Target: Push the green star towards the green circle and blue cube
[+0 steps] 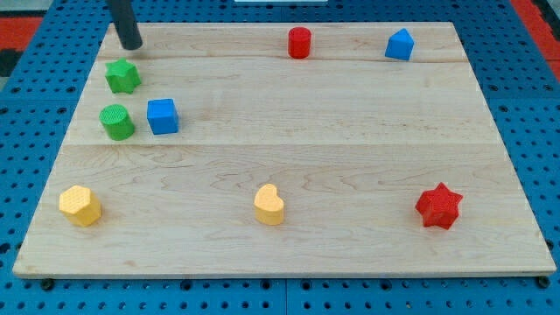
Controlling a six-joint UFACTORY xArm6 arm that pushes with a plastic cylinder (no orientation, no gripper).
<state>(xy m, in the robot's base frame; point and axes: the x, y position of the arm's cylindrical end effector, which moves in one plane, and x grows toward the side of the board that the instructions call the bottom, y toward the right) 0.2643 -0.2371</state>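
Observation:
The green star (122, 76) lies near the board's upper left. The green circle (116, 122) sits just below it, with a small gap between them. The blue cube (162, 115) stands right beside the green circle, on its right. My tip (131, 45) is at the view's top left, just above the green star and slightly to its right, a short gap away from it.
A red cylinder (299, 42) and a blue triangular block (399, 45) sit along the top edge. A yellow hexagon (80, 206), a yellow heart (269, 206) and a red star (438, 206) lie along the bottom. The wooden board (289, 140) rests on a blue pegboard.

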